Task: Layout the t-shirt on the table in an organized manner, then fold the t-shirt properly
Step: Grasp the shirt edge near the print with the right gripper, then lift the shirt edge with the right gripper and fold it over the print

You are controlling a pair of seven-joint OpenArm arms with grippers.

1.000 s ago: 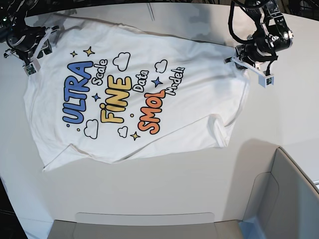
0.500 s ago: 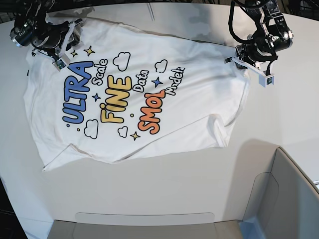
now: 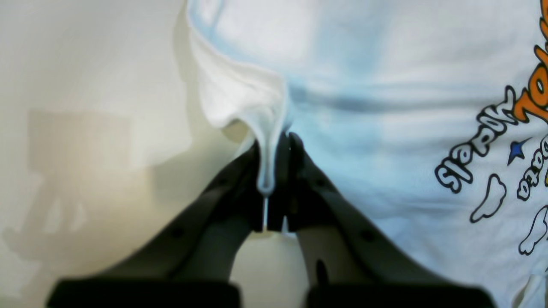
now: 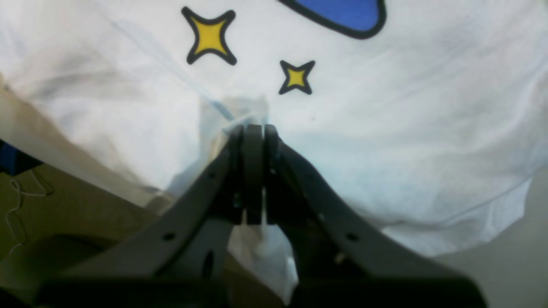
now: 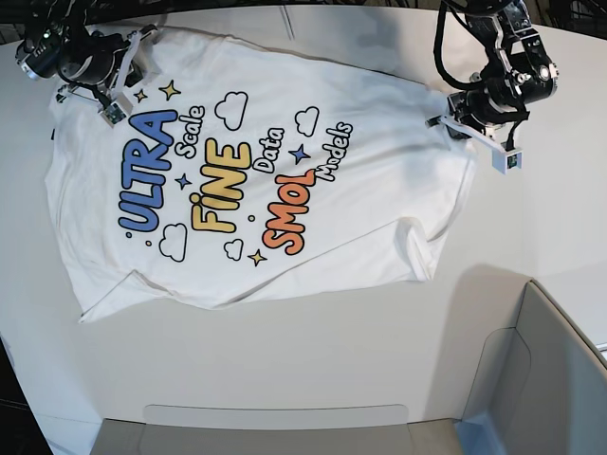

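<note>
Your left gripper [image 3: 274, 141] reaches down at the t-shirt's [image 5: 256, 180] edge, jaws pinched tight on a fold of its cloth. Your right gripper [image 4: 253, 128] sits beside the yellow stars [image 4: 209, 36], clamped onto fabric there. The shirt lies print-up on the white table [image 5: 379, 351], a grey bin wall [image 5: 541, 370] nearby.

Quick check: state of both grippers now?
Left gripper: shut on the t-shirt.
Right gripper: shut on the t-shirt.

From the base view we look down on the table [image 5: 332, 379]; both wrist views sit close over the t-shirt [image 5: 256, 171].
</note>
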